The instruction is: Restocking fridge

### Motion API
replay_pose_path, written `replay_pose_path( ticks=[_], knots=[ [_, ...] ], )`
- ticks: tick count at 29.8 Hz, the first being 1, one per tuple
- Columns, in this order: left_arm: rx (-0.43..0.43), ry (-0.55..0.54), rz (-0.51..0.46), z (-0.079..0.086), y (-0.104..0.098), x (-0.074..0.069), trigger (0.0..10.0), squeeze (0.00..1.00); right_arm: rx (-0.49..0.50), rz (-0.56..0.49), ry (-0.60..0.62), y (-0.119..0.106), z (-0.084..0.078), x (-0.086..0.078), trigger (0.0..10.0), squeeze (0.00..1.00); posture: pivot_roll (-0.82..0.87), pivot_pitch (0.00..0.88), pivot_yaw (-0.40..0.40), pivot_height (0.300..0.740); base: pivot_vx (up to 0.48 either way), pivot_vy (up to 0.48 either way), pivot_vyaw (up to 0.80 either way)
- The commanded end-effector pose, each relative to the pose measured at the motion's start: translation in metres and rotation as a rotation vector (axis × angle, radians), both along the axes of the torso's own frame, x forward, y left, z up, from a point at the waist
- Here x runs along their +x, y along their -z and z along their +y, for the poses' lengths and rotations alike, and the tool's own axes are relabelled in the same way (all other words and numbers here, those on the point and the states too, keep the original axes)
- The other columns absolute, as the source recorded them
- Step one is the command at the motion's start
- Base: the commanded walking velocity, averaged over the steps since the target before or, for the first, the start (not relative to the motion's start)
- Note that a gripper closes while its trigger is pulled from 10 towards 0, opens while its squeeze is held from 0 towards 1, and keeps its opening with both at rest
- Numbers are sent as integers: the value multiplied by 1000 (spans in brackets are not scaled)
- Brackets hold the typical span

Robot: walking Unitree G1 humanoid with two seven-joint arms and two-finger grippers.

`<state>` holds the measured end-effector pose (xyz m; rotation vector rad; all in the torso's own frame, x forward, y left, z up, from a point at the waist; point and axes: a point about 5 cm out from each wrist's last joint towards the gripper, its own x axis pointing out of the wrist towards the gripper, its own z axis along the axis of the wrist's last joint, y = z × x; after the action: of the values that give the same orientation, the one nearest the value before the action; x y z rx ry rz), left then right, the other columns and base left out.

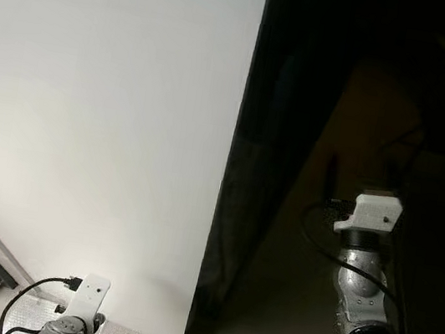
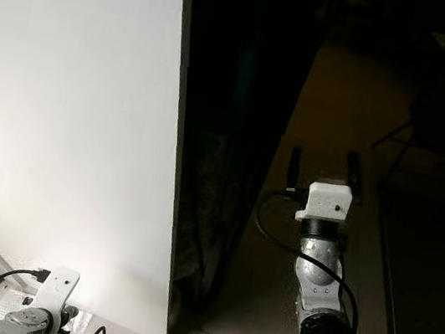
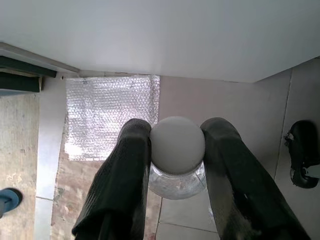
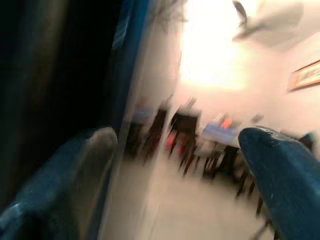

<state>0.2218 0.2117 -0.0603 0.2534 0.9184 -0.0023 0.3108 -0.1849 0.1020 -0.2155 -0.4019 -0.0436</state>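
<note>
Left gripper clamps a white-capped bottle; right gripper, fingers spread and empty, reaches beside the dark fridge (nothing stocked yet).

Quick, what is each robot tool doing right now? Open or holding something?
Left tool: shut on a clear bottle with a white cap.
Right tool: open, holding nothing, raised beside the dark fridge.

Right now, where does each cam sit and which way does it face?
Left eye: head, looking down at the white fridge side; both arms show.
Right eye: same scene; right gripper raised, jaws open, beside the fridge's dark front.
Left wrist: looks down at the floor; left gripper clamps a bottle by its cap.
Right wrist: faces a blurred room.
</note>
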Motion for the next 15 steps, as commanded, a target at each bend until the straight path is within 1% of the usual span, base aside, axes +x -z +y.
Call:
replay_pose_path(
  ticks=[1, 2, 4, 5, 6, 8, 9, 10, 11, 12, 13, 14, 15],
  knots=[
    [12, -5, 5, 2, 0, -1, 10000, 0, 36, 86, 32, 7, -12, 2, 10000, 0, -106, 12, -29, 740, 0, 0, 0],
    [12, -4, 5, 3, 0, -1, 10000, 0, 45, 98, 32, 6, -12, 5, 10000, 0, -105, 13, -29, 740, 0, 0, 0],
    [14, -1, 6, 2, 0, -1, 10000, 0, 41, 83, 37, -4, -10, 12, 10000, 0, -104, 12, -30, 740, 0, 0, 0],
    [14, -1, 6, 2, 0, -1, 10000, 0, 41, 83, 37, -4, -10, 12, 10000, 0, -104, 12, -30, 740, 0, 0, 0],
    [14, -2, 5, 2, 0, -1, 10000, 0, 38, 73, 36, -9, -10, 15, 10000, 0, -104, 12, -31, 740, 0, 0, 0],
    [15, -2, 5, 2, 0, -1, 10000, 0, 49, 63, -8, -13, -6, 17, 10000, 0, -106, 11, -31, 740, 0, 0, 0],
    [14, -2, 5, 2, 0, -1, 10000, 0, 61, 69, -46, -12, -3, 17, 10000, 0, -106, 11, -31, 740, 0, 0, 0],
    [14, -2, 5, 2, 0, -1, 10000, 0, 91, 90, -123, -10, 3, 16, 10000, 0, -106, 10, -32, 740, 0, 0, 0],
    [13, -2, 5, 2, 0, -1, 10000, 0, 108, 103, -158, -8, 5, 16, 10000, 0, -106, 10, -32, 740, 0, 0, 0],
    [13, -2, 5, 2, 0, -1, 10000, 0, 147, 135, -220, -5, 8, 14, 10000, 0, -104, 11, -33, 740, 0, 0, 0],
    [14, -2, 5, 2, 0, -1, 10000, 0, 167, 150, -247, -3, 8, 14, 10000, 0, -102, 11, -34, 740, 0, 0, 0],
    [14, -2, 5, 2, 0, -1, 10000, 0, 167, 150, -247, -3, 8, 14, 10000, 0, -102, 11, -34, 740, 0, 0, 0],
    [13, -2, 4, 2, 0, -1, 10000, 0, 207, 167, -339, -4, 11, 11, 10000, 0, -101, 12, -35, 740, 0, 0, 0]
  ],
)
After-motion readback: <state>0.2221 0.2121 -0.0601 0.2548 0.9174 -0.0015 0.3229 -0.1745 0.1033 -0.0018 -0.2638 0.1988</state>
